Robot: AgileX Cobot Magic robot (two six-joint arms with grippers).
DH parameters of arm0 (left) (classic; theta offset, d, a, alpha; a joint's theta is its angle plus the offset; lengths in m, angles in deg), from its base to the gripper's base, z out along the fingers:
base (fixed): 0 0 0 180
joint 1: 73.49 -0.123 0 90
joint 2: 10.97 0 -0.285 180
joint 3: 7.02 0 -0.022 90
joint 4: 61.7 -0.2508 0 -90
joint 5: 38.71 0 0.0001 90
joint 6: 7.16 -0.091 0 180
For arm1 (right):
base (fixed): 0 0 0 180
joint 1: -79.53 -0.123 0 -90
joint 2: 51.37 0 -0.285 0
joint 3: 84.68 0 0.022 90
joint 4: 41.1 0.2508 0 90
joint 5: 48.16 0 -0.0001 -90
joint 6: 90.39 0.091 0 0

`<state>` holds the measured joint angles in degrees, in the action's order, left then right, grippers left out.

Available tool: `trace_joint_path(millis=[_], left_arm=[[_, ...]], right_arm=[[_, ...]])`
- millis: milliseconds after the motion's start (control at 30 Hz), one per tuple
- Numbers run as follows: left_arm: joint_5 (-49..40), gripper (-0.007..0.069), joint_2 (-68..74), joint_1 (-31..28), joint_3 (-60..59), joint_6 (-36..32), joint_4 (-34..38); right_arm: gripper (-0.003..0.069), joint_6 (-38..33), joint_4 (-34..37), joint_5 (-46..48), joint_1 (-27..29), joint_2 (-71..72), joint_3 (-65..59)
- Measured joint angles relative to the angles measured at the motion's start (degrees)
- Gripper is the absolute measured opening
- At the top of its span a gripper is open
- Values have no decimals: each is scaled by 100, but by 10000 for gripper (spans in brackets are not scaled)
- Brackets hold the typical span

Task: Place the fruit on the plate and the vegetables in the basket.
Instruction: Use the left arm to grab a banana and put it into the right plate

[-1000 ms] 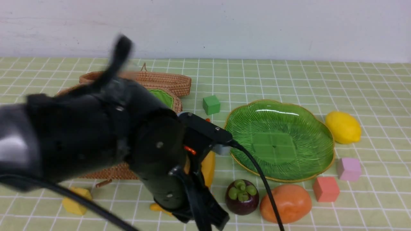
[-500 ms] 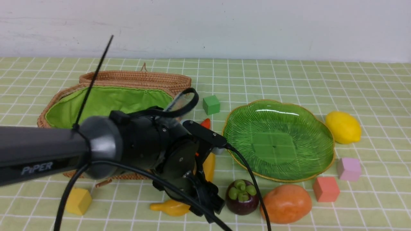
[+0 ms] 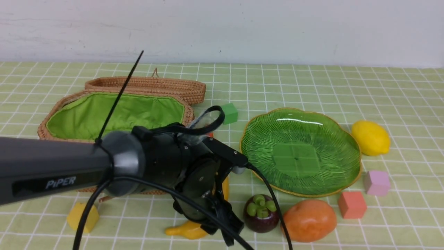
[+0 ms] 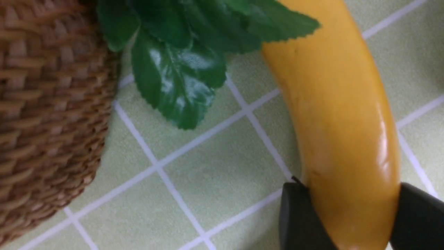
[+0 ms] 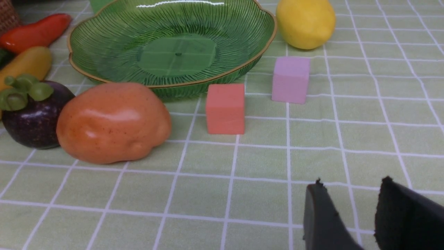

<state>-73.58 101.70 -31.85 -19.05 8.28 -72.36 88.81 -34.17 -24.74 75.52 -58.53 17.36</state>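
Your long yellow toy banana [image 4: 340, 139] lies on the green checked tabletop [image 3: 312, 86], just in front of the brown woven wicker basket with the green cloth lining [image 3: 79, 116] and off the wavy green glass plate [image 3: 300, 152]. Your left claw [image 4: 350, 194] is pinching it near its middle, with a black finger [image 4: 298, 218] pressed against each side. The green leaves of the orange-red toy carrot [image 5: 34, 33] overlap the banana further along, close to the basket's woven wall. In the front view your left arm covers most of the banana and only 1 tip and a sliver further along show.

The round dark purple mangosteen with the green cap [image 3: 261, 213] sits just right of that claw, right beside the orange-brown oval potato [image 3: 308, 219]. Both rest on the tabletop in front of the plate. The yellow lemon [image 3: 370, 138] sits just beside the plate's right rim.

You also have 4 small cubes around:
- The green cube [image 3: 229, 113] is between basket and plate.
- The lilac cube [image 3: 377, 182] and the salmon cube [image 3: 352, 204] are near the plate's right front.
- The yellow cube [image 3: 82, 216] is in front of the basket.

Your right claw [image 5: 352, 182] hangs low over bare tabletop, its fingers parted with nothing between them
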Motion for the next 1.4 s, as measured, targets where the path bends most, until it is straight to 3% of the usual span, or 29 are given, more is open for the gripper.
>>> trace_joint_path(millis=[233, 567, 733, 967, 1400], left_arm=[[-408, 305, -806, 0, -23, -25, 265], [-534, 300, -1914, -6, -1, -934, 1573], [-719, 300, -1901, -6, 836, -1340, 1904], [-1134, 300, -811, -6, 2554, -1671, 1840], [-1111, 300, 1992, -6, 5210, -1745, 1803]], right_arm=[[240, 0, 0, 0, 0, 0, 0], [240, 0, 0, 0, 0, 0, 0], [240, 0, 0, 0, 0, 0, 0], [240, 0, 0, 0, 0, 0, 0], [240, 0, 0, 0, 0, 0, 0]])
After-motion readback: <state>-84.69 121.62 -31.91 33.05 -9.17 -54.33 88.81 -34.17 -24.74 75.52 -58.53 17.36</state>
